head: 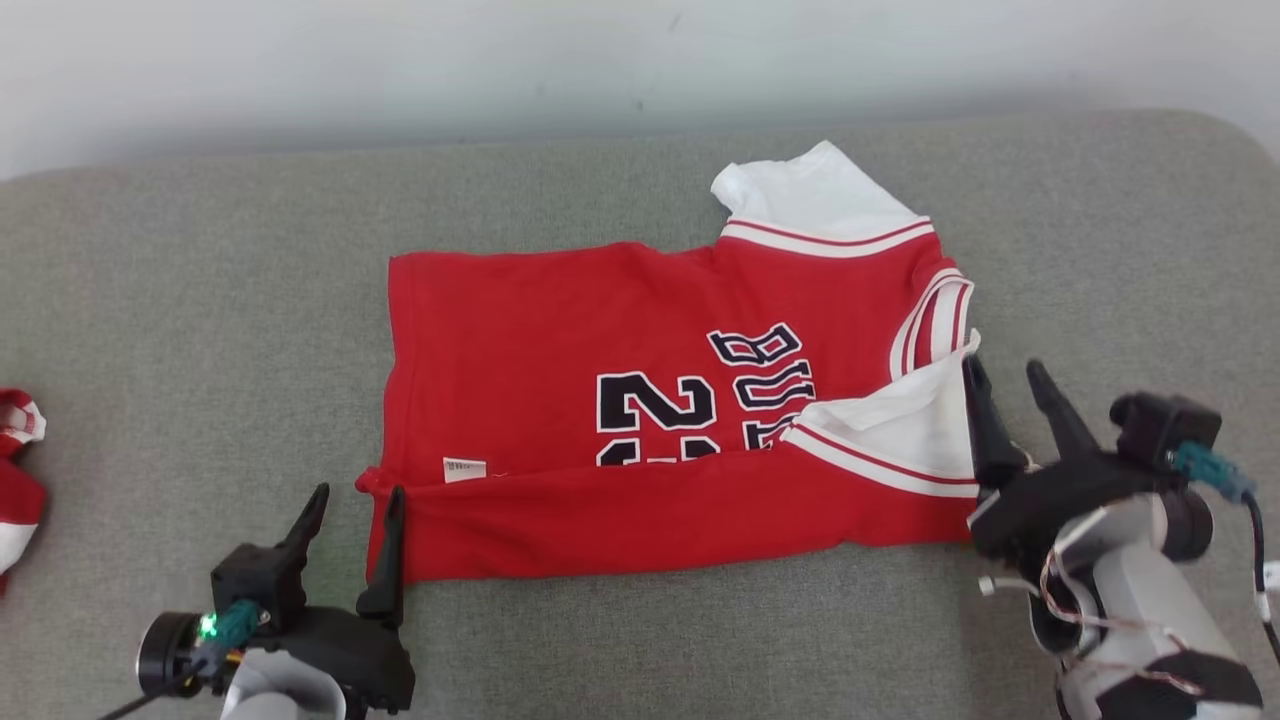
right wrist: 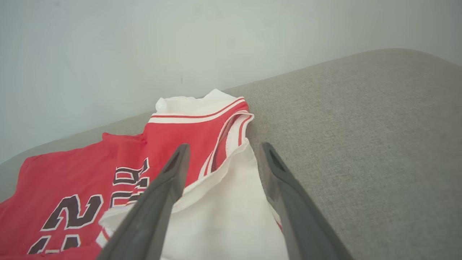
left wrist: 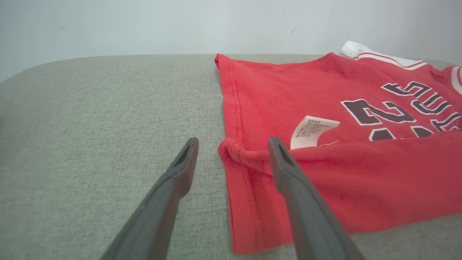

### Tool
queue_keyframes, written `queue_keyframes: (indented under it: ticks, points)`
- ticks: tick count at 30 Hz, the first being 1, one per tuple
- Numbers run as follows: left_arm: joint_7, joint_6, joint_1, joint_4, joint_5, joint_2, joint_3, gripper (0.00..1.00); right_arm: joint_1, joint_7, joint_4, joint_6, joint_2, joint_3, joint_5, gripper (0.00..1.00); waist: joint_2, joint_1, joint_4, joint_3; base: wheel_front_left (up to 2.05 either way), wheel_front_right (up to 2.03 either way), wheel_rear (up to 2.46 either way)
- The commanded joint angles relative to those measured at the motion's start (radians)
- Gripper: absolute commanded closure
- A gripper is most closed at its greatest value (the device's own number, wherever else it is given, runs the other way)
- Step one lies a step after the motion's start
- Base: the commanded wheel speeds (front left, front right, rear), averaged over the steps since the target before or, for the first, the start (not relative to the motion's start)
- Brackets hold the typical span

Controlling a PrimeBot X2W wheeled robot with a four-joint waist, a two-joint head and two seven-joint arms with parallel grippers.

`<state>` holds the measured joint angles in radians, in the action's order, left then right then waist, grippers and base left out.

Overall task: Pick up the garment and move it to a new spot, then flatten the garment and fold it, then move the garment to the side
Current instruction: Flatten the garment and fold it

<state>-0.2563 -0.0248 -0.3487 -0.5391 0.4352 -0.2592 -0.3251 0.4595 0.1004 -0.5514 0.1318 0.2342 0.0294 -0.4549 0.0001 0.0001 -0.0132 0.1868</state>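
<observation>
Head view, nearest the robot: the left gripper point(head: 358, 492) sits at the lower left with its two dark fingers spread wide, clamping nothing. One finger is over the grey cushion point(head: 200, 320), the other at the near left corner of the garment point(head: 560, 330). The left wrist view shows that corner's rolled hem lying between the parted fingers, unpinched.

At the lower right the right gripper point(head: 1006, 366) also stands wide apart and empty. Its inner finger is at the edge of the near sleeve point(head: 910, 425) and its outer finger is over bare cushion. In the right wrist view the white sleeve cloth lies below and between the two fingers.

The garment, a red jersey, lies flat across the middle of the cushion with the neck end to the right. Its near edge is folded up over the body as a long band, hiding the lower part of the black-and-white number. A small white tag point(head: 464, 468) pokes out at the left end of that fold. Farther back, the far sleeve point(head: 810, 195) — white, with red stripes — juts out at the far right corner.

Well apart at the left edge lies another red-and-white cloth point(head: 15, 470). Beyond the cushion rises a pale wall point(head: 400, 60).
</observation>
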Motion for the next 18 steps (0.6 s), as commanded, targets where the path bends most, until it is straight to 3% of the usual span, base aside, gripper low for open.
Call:
queue_keyframes:
  ticks: [1,9,18]
  points:
    - [-0.008,0.009,0.033,0.013,-0.003,0.004,0.007,0.0,-0.039,0.014,0.0,-0.002,0.013,0.013,-0.013,0.0,-0.0001,-0.0001,-0.001,-0.023,0.0,0.0,0.0]
    - [-0.009,0.039,0.162,0.111,-0.006,0.011,0.055,0.0,-0.195,0.011,0.05,-0.002,0.089,0.053,0.001,0.0,-0.0001,-0.0001,-0.002,-0.027,0.0,0.0,0.0]
    - [-0.009,0.026,0.172,0.08,-0.01,0.021,0.063,0.0,-0.222,-0.003,0.044,-0.002,0.088,0.041,0.048,0.0,-0.0001,-0.0001,-0.014,0.009,0.0,0.0,0.0]
